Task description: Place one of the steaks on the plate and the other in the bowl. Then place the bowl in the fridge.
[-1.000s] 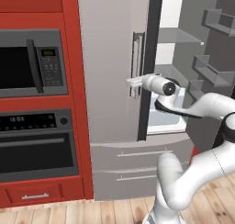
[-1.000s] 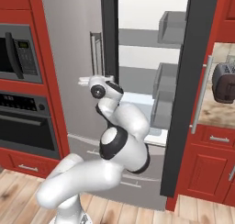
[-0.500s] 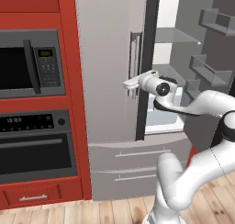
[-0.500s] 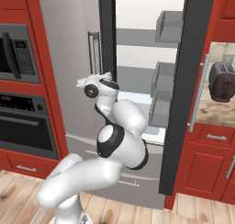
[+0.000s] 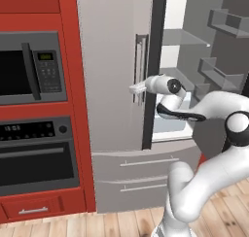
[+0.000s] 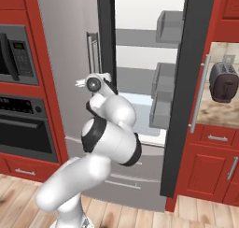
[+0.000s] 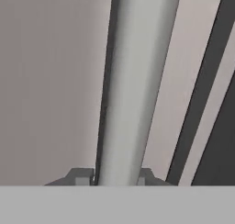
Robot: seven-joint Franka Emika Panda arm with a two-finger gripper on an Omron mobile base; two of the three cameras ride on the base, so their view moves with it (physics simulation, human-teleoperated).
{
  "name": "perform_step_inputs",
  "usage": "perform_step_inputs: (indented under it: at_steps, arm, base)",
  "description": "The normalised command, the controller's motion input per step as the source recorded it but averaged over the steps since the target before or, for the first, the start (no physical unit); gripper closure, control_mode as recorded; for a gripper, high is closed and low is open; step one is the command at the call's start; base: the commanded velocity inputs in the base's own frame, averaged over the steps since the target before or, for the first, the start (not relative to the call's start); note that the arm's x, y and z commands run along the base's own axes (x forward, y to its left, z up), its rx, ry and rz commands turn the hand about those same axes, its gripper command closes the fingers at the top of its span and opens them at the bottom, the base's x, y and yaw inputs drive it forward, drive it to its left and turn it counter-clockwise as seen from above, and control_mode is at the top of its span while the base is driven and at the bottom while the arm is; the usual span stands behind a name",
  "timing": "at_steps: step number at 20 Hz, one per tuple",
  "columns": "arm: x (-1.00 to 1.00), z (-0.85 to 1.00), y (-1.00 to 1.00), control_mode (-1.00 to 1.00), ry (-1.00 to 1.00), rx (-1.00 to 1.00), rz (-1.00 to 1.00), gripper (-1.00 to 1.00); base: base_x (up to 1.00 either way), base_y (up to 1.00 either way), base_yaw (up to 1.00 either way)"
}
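Note:
The tall grey fridge (image 5: 112,61) has its left door closed and its right door swung open, showing grey inner shelves (image 5: 182,37). My gripper (image 5: 136,88) reaches left to the left door's vertical bar handle (image 5: 141,61) at about mid-height. In the hand view the handle (image 7: 133,81) runs up between my fingertips (image 7: 82,177), which press against both its sides, so the gripper (image 7: 117,178) is shut on it. In the right base view the gripper (image 6: 80,83) sits at the lower part of the handle (image 6: 92,49). The steaks, the plate and the bowl are out of view.
A microwave (image 5: 29,68) and a wall oven (image 5: 34,153) sit in the red cabinets left of the fridge. The open right door (image 6: 186,82) carries door bins (image 6: 168,26). A toaster (image 6: 224,82) stands on the counter at right. Fridge drawers (image 5: 141,173) lie below.
The hand has shifted slightly left along with the forearm, staying at the left door's handle. The left door still looks closed.

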Motion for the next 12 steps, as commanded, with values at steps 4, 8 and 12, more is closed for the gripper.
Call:
perform_step_inputs:
  at_steps: [4,8,12]
  arm:
    - [-0.77,0.29,1.00,-1.00,0.26,-0.10,0.11,1.00]
    - [-0.85,0.22,1.00,-1.00,0.23,-0.11,0.08,1.00]
    - [-0.84,0.18,1.00,-1.00,0.19,-0.12,0.02,1.00]
  base:
    - [0.00,0.00,0.00]
    - [0.00,0.00,0.00]
    - [0.00,0.00,0.00]
